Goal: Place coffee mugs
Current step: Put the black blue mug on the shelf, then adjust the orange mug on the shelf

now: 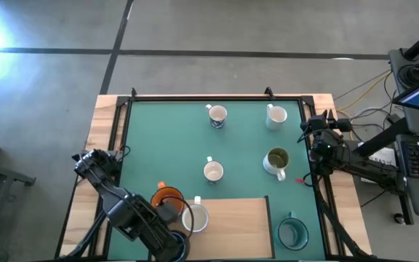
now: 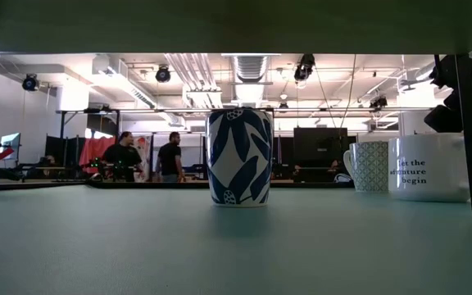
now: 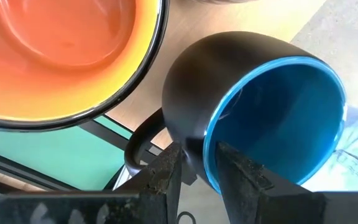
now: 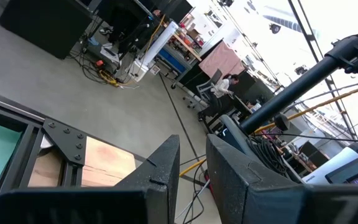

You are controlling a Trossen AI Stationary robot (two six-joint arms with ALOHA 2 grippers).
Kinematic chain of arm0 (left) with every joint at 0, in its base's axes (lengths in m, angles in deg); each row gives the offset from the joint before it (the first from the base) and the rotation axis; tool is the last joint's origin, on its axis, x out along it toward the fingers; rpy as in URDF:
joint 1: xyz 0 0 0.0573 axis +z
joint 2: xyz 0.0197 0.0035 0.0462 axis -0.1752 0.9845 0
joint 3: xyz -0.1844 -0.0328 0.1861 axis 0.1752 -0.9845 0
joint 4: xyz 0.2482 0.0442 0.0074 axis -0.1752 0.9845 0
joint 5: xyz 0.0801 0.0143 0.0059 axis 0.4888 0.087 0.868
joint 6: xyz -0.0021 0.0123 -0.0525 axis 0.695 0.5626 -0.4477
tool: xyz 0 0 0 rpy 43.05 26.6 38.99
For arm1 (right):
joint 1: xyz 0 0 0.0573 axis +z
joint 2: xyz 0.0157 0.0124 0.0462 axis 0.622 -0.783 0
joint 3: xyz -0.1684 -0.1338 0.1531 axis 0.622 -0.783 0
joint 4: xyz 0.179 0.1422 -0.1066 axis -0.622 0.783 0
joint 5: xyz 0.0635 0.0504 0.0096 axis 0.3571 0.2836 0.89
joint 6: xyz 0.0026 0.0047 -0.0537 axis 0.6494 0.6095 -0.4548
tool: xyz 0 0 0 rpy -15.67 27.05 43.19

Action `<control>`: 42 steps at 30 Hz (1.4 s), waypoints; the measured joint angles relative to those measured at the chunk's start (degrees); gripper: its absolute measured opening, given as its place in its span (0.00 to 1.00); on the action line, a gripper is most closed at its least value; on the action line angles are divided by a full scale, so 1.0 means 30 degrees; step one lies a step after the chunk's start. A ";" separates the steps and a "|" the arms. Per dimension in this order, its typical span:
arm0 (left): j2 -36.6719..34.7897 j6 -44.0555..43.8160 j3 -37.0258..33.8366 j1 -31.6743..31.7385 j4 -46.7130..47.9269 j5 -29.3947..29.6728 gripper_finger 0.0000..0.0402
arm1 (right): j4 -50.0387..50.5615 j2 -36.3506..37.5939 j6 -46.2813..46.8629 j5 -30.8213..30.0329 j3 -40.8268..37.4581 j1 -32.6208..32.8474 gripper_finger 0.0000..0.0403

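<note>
The left end effector (image 3: pixel 194 171) pinches the rim of a black mug with a blue interior (image 3: pixel 272 106), beside the orange mug (image 1: pixel 167 196) at the lower left of the high view, though the arm seems to hide the blue mug there. Other mugs stand across the green bench (image 1: pixel 242 149). The right end effector (image 4: pixel 191 162), at the bench's right edge, holds nothing, its fingers close together.

Round orange ceramic mug (image 1: pixel 168 196) sits just left of the white ceramic mug (image 1: pixel 195 217) on the wooden board (image 1: pixel 231 218); glazed teal mug (image 1: pixel 292 231) right of the board.
</note>
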State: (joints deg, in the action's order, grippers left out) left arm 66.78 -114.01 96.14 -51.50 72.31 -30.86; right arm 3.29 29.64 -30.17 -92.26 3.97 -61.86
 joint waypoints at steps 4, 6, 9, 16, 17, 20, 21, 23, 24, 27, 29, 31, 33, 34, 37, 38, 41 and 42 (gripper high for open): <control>-0.0038 0.0000 0.0000 0.0000 0.0000 0.0000 0.20 | 0.0001 -0.0007 -0.0006 0.0000 -0.0007 0.0000 0.17; -0.0072 0.0000 -0.0001 0.0000 0.0000 0.0001 0.20 | 0.0002 -0.0001 0.0002 0.0000 -0.0003 0.0000 0.17; -0.0267 0.0000 -0.0007 0.0000 0.0000 0.0032 0.20 | -0.0004 -0.0007 -0.0002 0.0000 -0.0006 0.0000 0.17; -0.0741 0.0007 -0.0007 0.0036 0.0002 0.0935 0.20 | -0.0006 -0.0007 -0.0002 0.0000 0.0000 0.0000 0.17; -0.0782 0.0008 -0.0007 0.0038 0.0000 0.1064 0.20 | -0.0003 -0.0007 0.0002 0.0000 0.0000 0.0000 0.17; -0.0935 0.0015 -0.0007 0.0077 0.0003 0.1555 0.20 | -0.0005 -0.0007 0.0001 0.0000 -0.0007 0.0000 0.17; -0.0986 0.0015 -0.0007 0.0094 0.0007 0.1741 0.20 | 0.0002 -0.0007 0.0001 0.0000 -0.0001 0.0000 0.17; -0.1067 0.0024 -0.0007 0.0126 0.0000 0.2120 0.20 | -0.0003 -0.0007 -0.0006 0.0000 0.0000 0.0000 0.17; -0.1102 0.0068 -0.0007 0.0164 0.0003 0.2316 0.20 | -0.0003 -0.0007 0.0000 0.0000 -0.0001 0.0000 0.17; -0.1222 0.0211 -0.0007 0.0294 0.0001 0.3298 0.20 | 0.0002 -0.0007 -0.0001 0.0000 -0.0003 0.0000 0.17; -0.1262 0.0507 -0.0007 0.0397 0.0007 0.3888 0.20 | -0.0005 -0.0007 -0.0005 0.0000 0.0000 0.0000 0.17; -0.1262 0.0756 -0.0103 0.0508 -0.0020 0.4154 0.20 | -0.0005 -0.0007 0.0002 0.0000 -0.0007 0.0000 0.17; -0.1262 0.1099 -0.0458 0.0671 0.0000 0.4421 0.20 | -0.0001 -0.0007 -0.0001 0.0000 0.0000 0.0000 0.17; -0.1262 0.1287 -0.0703 0.0770 0.0000 0.4502 0.20 | -0.0001 -0.0007 -0.0001 0.0000 -0.0005 0.0000 0.17; -0.1255 0.1976 -0.1382 0.1053 0.0007 0.4534 0.20 | 0.0002 -0.0007 0.0002 0.0000 -0.0007 0.0000 0.17; -0.1255 0.2167 -0.1517 0.1117 0.0007 0.4543 0.20 | -0.0003 -0.0007 0.0001 0.0000 -0.0007 0.0000 0.17; -0.1284 0.2581 -0.1791 0.1196 0.0007 0.4583 0.20 | 0.0001 -0.0007 0.0002 0.0000 0.0000 0.0000 0.17; -0.1292 0.2616 -0.1875 0.1203 0.0001 0.4583 0.20 | -0.0006 -0.0007 0.0002 0.0000 -0.0002 0.0000 0.17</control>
State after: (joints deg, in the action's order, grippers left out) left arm 62.90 -106.16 90.52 -47.89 72.31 -17.11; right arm 3.28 29.62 -30.17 -92.26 3.96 -61.86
